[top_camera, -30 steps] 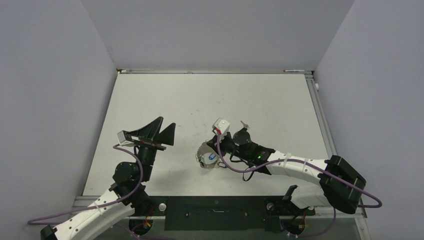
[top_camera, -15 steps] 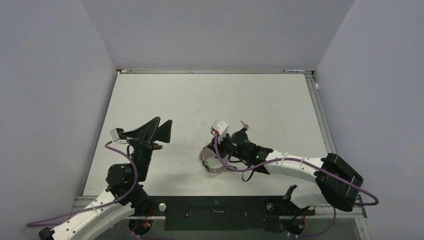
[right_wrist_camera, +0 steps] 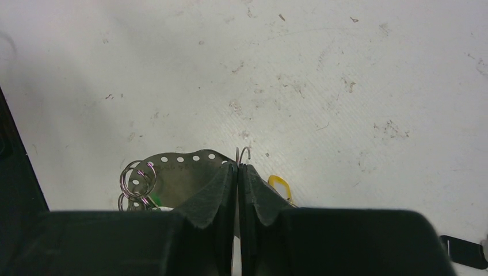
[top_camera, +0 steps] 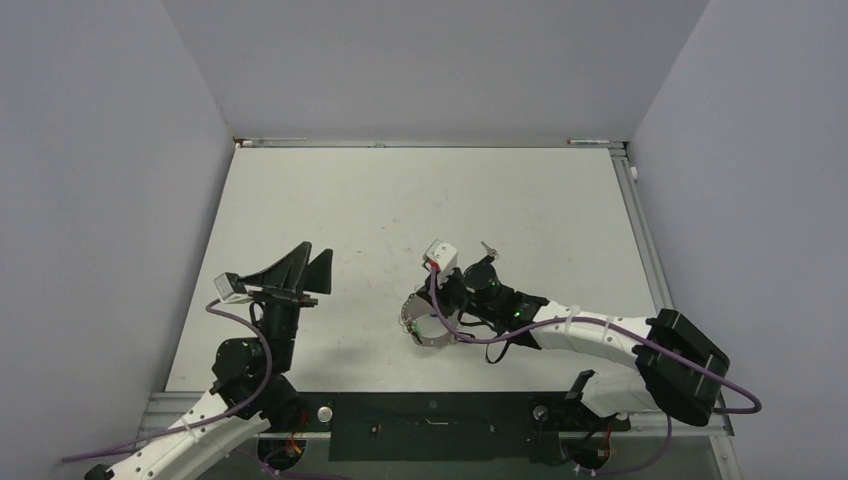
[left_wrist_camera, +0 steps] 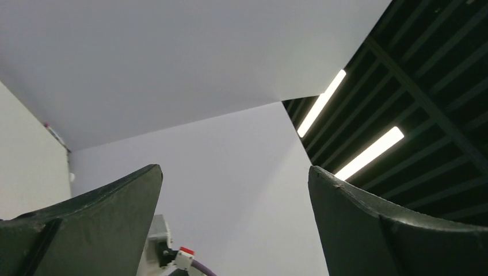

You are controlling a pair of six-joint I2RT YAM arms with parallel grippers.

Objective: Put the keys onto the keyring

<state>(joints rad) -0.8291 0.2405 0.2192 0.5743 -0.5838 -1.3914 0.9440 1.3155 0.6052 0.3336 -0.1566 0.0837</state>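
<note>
My right gripper [right_wrist_camera: 237, 167] is shut on a thin grey wire of the keyring [right_wrist_camera: 244, 153], whose hooked end pokes out above the fingertips. Low over the table in the top view, the right gripper [top_camera: 421, 291] has the keyring [top_camera: 418, 338] under it. A yellow key head [right_wrist_camera: 279, 186] lies just right of the fingers. A green key head [right_wrist_camera: 151, 201] peeks out at the left. The other keys are hidden. My left gripper [top_camera: 306, 264] is open and empty, raised at the near left, and looks at walls and ceiling in the left wrist view [left_wrist_camera: 233, 169].
A curved metal strip with a row of holes [right_wrist_camera: 172, 168] and small split rings [right_wrist_camera: 136, 178] lie left of my right fingers. A small key-like object [top_camera: 488, 246] lies beyond the right arm. The enclosure walls stand on three sides.
My left arm has drawn back toward the near left, gripper still open. My right gripper has shifted only slightly with the keyring and is still moving.
</note>
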